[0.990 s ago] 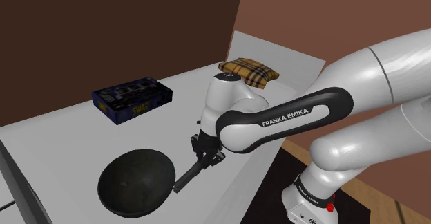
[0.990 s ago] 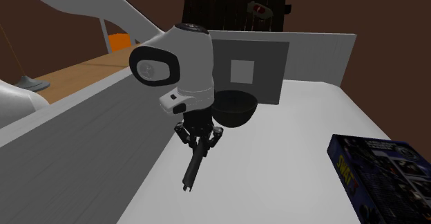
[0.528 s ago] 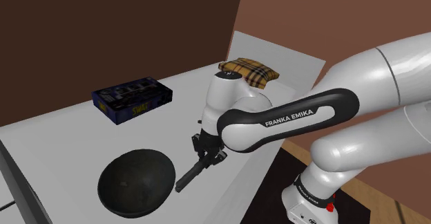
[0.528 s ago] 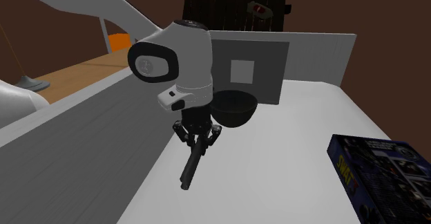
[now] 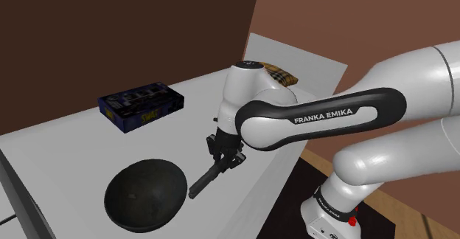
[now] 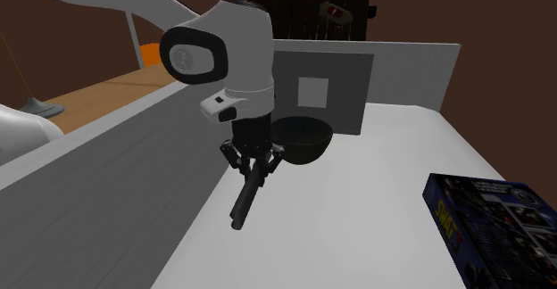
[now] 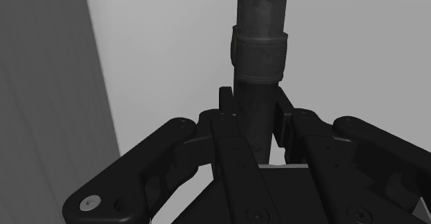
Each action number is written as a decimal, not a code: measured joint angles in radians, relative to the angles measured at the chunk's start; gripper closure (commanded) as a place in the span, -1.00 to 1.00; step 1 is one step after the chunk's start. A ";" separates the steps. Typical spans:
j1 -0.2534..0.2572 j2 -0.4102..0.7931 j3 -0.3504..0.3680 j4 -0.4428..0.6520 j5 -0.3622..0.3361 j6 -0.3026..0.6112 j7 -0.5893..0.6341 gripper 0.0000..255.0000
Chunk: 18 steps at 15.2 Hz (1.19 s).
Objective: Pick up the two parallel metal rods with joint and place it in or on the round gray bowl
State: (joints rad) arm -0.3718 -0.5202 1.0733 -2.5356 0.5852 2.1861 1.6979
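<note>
The step in hand is, by my reading, the carry to the bowl [image 5: 144, 193], a dark round one that stands near the corner of the surface [image 5: 70, 138] at the shoulder view's lower left. The jointed rod piece [image 5: 206, 180] is long and gripped close to its upper end, so it hangs slanted below the grip, its free end just beside the bowl's rim. To do this well, raise it until that free end clears the rim, then travel slowly so the hanging length does not swing or knock the bowl. Bring the middle of the piece over the bowl's hollow, not the gripped end, and lower before letting go; it may well come to rest across the rim, which the task allows

The end effector [image 6: 254, 162] is clenched on the rod piece. In the wrist view its fingers [image 7: 225, 109] press on either side of the dark tube, just short of a thicker collar, with only the tube's width between them. The piece hangs over the open surface beside the bowl; whether its lower end is clear of the surface I cannot tell
</note>
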 measured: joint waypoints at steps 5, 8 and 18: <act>0.032 -0.052 -0.065 0.032 -0.007 -0.088 -0.004 1.00; 0.044 -0.075 -0.096 0.051 -0.014 -0.133 -0.006 1.00; 0.060 -0.124 -0.181 0.142 -0.049 -0.280 0.001 1.00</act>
State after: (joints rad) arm -0.3116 -0.6444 0.8926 -2.3938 0.5365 1.9059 1.6989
